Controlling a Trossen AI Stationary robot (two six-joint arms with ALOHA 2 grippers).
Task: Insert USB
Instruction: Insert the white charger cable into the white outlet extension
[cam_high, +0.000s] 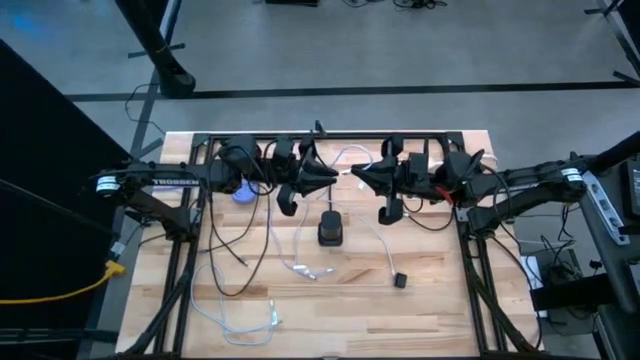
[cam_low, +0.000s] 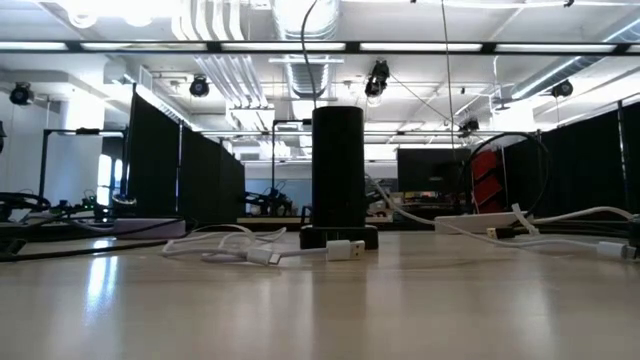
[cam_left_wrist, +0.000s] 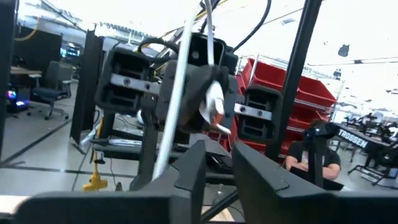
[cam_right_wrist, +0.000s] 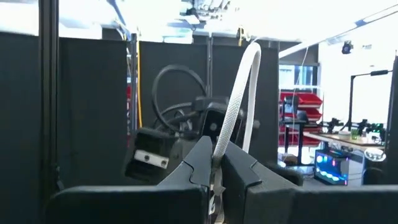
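Both arms reach level toward mid-surface, tips nearly meeting above the black charger block (cam_high: 330, 231): the right gripper (cam_high: 357, 176) jaws pinch the white cable (cam_right_wrist: 235, 112), the left gripper (cam_high: 335, 178) jaws stand slightly parted.

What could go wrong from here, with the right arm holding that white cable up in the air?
The left gripper has its jaws slightly apart and isn't helping hold the white cable, so the cable could slip out. The right gripper pinches the same braided cable, which arcs stiffly upward; it might twist the plug off line. Loose cables lie on the table around the black charging block and could snag an arm coming down.
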